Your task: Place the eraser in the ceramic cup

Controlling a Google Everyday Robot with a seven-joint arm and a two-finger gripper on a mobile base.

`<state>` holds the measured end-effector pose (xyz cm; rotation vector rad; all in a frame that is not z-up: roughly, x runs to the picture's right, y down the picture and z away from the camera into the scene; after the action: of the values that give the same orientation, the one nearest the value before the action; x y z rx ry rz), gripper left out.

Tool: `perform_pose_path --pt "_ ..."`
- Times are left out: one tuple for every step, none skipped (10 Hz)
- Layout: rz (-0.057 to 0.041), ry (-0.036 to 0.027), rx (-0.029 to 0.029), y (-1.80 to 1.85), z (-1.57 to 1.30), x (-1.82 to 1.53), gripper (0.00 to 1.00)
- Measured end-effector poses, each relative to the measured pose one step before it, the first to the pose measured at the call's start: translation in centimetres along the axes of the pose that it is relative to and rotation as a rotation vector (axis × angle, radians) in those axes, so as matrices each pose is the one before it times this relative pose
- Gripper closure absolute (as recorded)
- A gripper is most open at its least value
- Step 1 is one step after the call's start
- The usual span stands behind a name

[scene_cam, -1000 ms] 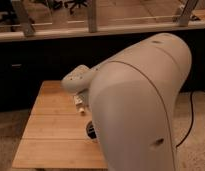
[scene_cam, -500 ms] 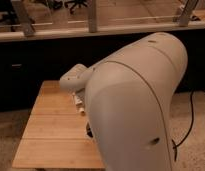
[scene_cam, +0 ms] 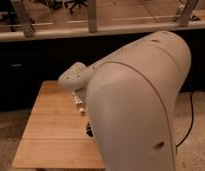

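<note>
Camera view: robot arm (scene_cam: 138,105), large pale shell, fills the right and centre, hiding most of the scene. Wooden tabletop (scene_cam: 51,130), slatted, lower left. Gripper hidden behind the arm over the tabletop's right part, fingers together. Small pale object (scene_cam: 79,103) and dark item (scene_cam: 89,131) at the arm's edge, unidentifiable. Ceramic cup and eraser not visible.

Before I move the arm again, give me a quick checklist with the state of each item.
1. Table in view: ok, wooden top visible on the left.
2. Arm blocking the camera: not ok, it fills the right and middle of the view.
3. Pincer located: cannot tell, hidden behind the arm.
4. Eraser held: cannot tell, not visible.
5. Ceramic cup located: cannot tell; only a small dark shape shows at the arm's edge.
</note>
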<state>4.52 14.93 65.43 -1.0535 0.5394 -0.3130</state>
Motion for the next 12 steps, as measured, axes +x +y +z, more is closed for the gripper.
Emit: perform_pose_path --pt "-0.00450 -0.00519 0.00612 0.127 -0.122 0.128 1.00" --pt "-0.00264 -0.00376 0.00447 0.098 -0.083 0.105 1.00" --pt "-0.00503 -0.00441 0.00549 0.131 -0.081 0.129 1.00" --pt "-0.00540 -0.00501 0.00584 0.139 -0.107 0.135 1.00" --pt "-0.00656 -0.00041 0.00665 0.088 -0.102 0.214 1.00" --pt "-0.00433 0.00117 0.00424 0.041 -0.067 0.174 1.00" --pt "-0.00598 0.00039 0.00483 0.077 -0.107 0.261 1.00" --pt "-0.00532 0.00145 0.00176 0.020 -0.011 0.129 1.00" --pt "-0.00712 0.00064 0.00144 0.017 0.022 0.182 1.00" --pt "-0.00815 0.00006 0.00139 -0.020 0.059 0.120 1.00" --pt "-0.01370 -0.00137 0.00212 -0.014 0.046 0.091 1.00" --pt "-0.00756 -0.00067 0.00046 -0.022 0.061 0.053 1.00"
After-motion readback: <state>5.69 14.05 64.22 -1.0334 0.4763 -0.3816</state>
